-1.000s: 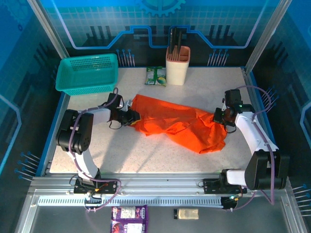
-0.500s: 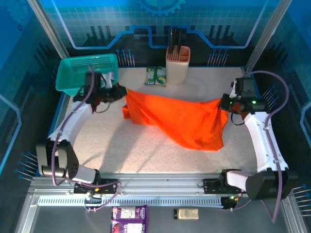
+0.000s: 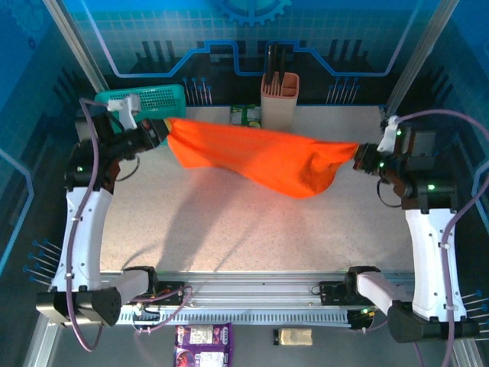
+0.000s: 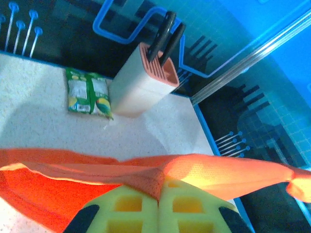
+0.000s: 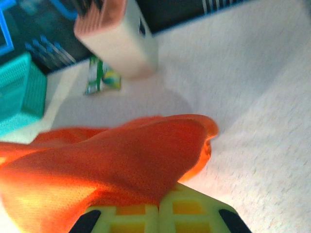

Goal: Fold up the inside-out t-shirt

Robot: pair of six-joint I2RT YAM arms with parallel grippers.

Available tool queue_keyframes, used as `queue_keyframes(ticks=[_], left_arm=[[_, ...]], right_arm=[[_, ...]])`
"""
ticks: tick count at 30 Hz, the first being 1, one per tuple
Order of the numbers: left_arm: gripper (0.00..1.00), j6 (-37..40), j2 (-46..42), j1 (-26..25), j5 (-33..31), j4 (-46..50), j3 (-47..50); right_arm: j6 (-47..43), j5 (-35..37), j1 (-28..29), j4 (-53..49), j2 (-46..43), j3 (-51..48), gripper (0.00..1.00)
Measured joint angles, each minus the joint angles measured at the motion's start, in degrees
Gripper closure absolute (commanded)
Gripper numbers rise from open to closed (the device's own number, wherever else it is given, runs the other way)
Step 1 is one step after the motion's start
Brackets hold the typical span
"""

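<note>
- left gripper (image 3: 158,131) and right gripper (image 3: 361,157) each pinch one end of the orange t-shirt (image 3: 260,159)
- it hangs stretched above the back of the desk (image 3: 229,229)
- step: spreading it out; next, lay it flat

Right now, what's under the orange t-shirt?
Bare speckled table carrying its shadow; the t-shirt hangs stretched above it. The strip of table directly behind the cloth is covered from the top camera.
</note>
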State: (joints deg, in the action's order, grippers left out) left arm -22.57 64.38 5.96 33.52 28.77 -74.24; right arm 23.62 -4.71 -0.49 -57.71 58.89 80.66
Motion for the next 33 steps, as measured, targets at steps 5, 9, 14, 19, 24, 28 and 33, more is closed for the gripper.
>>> queue_keyframes(ticks=[5, 9, 14, 19, 24, 28, 33], left_arm=[[1.00, 0.00, 3.72, 0.00, 1.25, -2.51, 18.34], [1.00, 0.00, 12.70, 0.00, 1.16, -2.91, 26.71], [1.00, 0.02, 13.92, -0.02, 0.57, -4.42, 27.10], [1.00, 0.04, 13.70, -0.02, -0.55, -5.09, 26.69], [1.00, 0.04, 13.20, -0.02, -1.27, -5.09, 26.69], [1.00, 0.04, 12.79, -0.02, -1.38, -5.09, 26.69], [1.00, 0.04, 12.57, -0.02, -1.40, -5.09, 26.69]], right_arm=[[2.27, -4.63, 3.34, 0.50, 3.41, -17.77, 0.75], [3.23, -3.04, 5.90, 1.49, 9.90, -24.41, 0.61], [4.35, 1.14, 8.46, 3.04, 9.35, -24.76, 0.54], [6.45, 4.00, 11.02, 5.11, 6.88, -27.78, 0.55], [9.79, 4.52, 14.82, 7.39, 6.29, -35.89, 0.57], [12.83, 4.48, 19.34, 10.32, 6.97, -41.64, 0.55], [15.93, 5.16, 22.21, 14.45, 8.33, -44.41, 0.46]])
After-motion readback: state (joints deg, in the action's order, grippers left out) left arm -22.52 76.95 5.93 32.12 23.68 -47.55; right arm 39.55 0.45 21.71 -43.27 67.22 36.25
